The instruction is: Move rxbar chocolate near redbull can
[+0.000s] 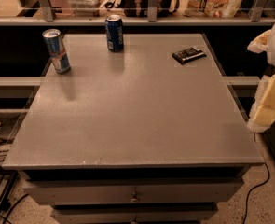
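The rxbar chocolate [189, 55] lies far right on the table [137, 125], the redbull can [57, 51] far left, a Pepsi can [114, 32] between them. The gripper [271, 45] hangs beyond the table's right edge.

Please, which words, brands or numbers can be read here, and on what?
No text can be read.
Redbull can: red mark, lettering blurred.
Blue can: pale marks, blurred.
Rxbar: pale lettering, too small.
Hand, at the right edge: no text visible.
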Controlling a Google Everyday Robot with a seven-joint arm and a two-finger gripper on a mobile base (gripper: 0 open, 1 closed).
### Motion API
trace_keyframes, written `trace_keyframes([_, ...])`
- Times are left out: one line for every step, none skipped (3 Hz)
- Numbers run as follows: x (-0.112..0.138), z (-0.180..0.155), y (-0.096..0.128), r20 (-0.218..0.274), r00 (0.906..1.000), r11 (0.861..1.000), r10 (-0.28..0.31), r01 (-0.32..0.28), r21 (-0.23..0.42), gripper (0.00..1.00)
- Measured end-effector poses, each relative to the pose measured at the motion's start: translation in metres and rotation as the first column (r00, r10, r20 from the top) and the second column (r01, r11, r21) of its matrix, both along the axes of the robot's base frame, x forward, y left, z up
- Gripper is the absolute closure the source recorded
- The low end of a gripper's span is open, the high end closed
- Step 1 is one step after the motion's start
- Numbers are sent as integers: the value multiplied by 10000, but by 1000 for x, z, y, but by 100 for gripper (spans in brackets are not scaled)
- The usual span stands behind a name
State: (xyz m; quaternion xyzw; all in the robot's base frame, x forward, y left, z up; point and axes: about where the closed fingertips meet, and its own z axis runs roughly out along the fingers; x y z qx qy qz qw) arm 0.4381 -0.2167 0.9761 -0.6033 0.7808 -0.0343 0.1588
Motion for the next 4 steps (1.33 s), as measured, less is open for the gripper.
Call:
trace_keyframes([0,0,0,3,10000,10000,-1,1,1,0])
trace_keyframes([6,5,-7,369,9987,9986,-349,333,414,0])
trace_keyframes([28,-1,-11,726,9935,9820,-873,736,1738,0])
trace_keyframes([63,-16,1,780,9899,9390,-1183,859,3331,0])
